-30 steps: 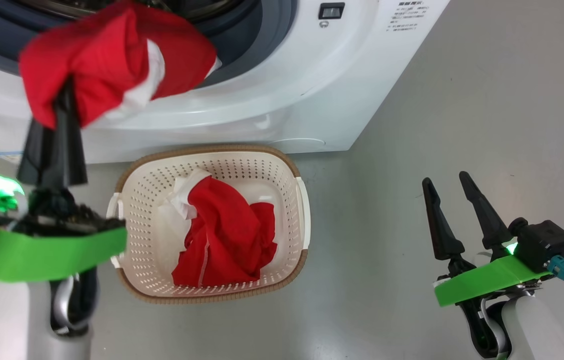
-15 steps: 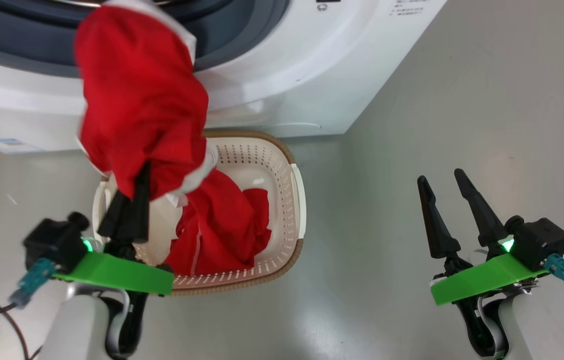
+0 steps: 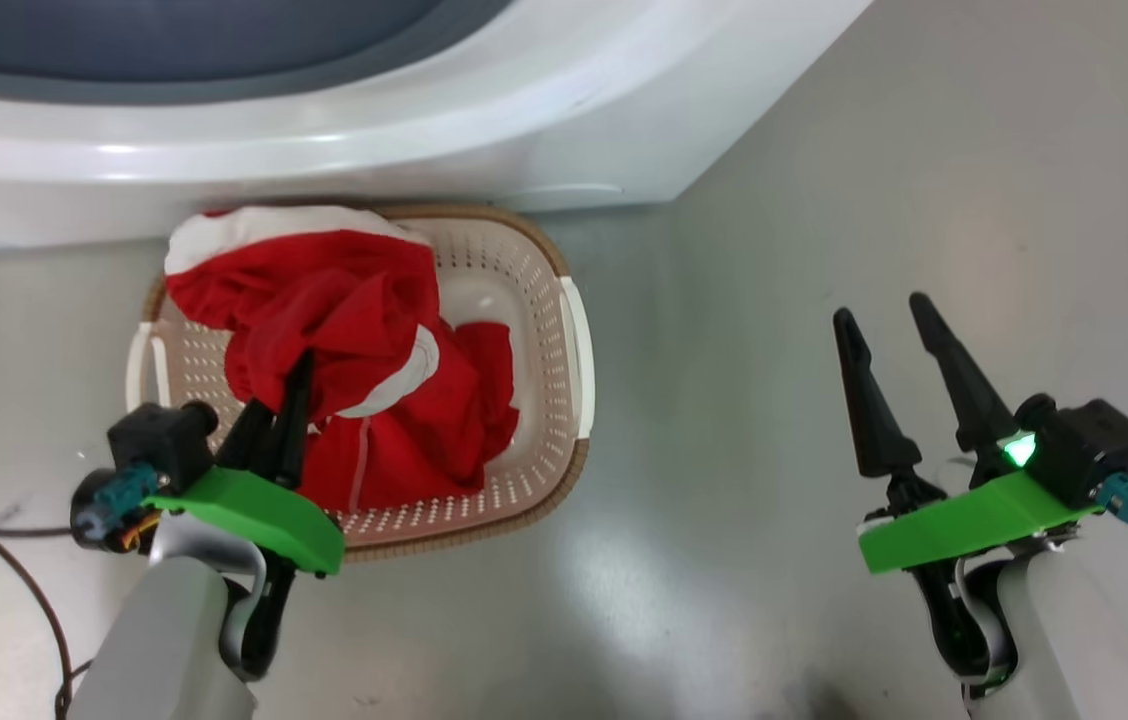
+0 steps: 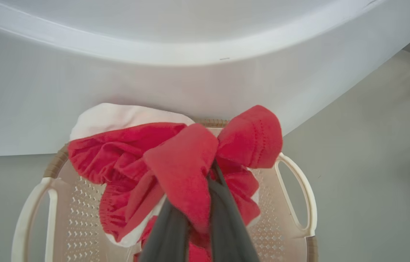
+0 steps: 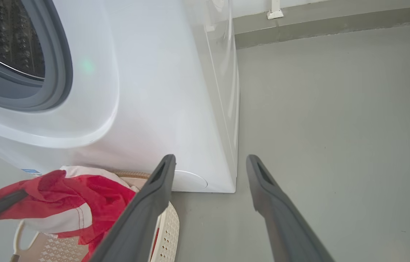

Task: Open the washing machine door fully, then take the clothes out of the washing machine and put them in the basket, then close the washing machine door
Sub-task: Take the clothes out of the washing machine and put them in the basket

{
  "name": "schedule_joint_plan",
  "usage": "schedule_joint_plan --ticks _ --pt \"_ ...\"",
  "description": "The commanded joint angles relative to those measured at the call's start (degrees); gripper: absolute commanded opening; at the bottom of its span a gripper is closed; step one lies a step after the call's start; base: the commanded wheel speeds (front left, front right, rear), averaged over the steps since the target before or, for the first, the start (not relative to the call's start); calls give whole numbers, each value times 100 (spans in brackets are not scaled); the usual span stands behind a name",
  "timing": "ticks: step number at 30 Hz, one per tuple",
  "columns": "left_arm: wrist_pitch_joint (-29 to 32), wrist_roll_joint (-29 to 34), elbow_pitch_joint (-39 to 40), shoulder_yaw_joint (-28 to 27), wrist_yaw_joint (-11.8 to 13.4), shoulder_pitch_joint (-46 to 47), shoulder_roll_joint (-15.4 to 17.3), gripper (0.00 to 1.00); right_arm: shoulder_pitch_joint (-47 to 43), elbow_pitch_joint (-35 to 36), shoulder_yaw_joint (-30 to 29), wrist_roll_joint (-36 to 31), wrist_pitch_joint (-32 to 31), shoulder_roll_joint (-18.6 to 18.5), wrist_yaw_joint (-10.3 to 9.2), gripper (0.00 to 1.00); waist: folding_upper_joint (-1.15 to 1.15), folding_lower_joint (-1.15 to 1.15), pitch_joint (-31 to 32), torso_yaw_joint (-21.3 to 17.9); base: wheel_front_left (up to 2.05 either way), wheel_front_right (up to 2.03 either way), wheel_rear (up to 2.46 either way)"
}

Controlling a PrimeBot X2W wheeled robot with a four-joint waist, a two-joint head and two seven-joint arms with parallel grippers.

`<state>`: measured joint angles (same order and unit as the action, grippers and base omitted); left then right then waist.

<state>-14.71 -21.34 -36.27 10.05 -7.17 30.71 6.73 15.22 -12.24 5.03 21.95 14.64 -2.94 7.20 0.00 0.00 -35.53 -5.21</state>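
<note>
The white washing machine fills the top of the head view, its grey rubber ring and steel drum in the right wrist view. The washing machine door is out of view. Below it on the floor stands the cream basket with red and white clothes in it. My left gripper hangs over the basket's near left part, shut on a red garment that drapes over the pile and the far rim. My right gripper stands open and empty over bare floor to the right.
Grey floor stretches right of the basket and machine. A dark cable hangs from my left gripper's wrist camera. The room's wall base runs beyond the machine's right side.
My left gripper has carried the red garment from the machine's mouth down onto the basket. The head camera has tilted down. The right gripper has stayed open in place.
</note>
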Motion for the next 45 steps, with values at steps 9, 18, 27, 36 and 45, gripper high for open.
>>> schedule_joint_plan --ticks 9,18,27,36,45 --pt "-29 -43 -947 152 -32 615 309 0 181 255 154 66 36 6 29 100 0 0 -579 -104 0 0 0" --pt "-29 -260 -1787 424 -32 1182 408 100 352 270 199 64 36 6 29 100 0 0 -813 -132 0 0 0" --pt "-29 -413 -1821 429 -32 1259 419 100 395 195 175 75 36 6 29 100 0 0 -728 -98 0 0 0" --pt "-29 -440 -1512 248 -32 977 333 100 326 94 148 21 36 6 29 100 0 0 -282 24 0 0 0" --pt "-29 -303 -972 -97 -32 544 277 100 153 -35 149 -10 36 6 29 100 0 0 362 90 0 0 0"
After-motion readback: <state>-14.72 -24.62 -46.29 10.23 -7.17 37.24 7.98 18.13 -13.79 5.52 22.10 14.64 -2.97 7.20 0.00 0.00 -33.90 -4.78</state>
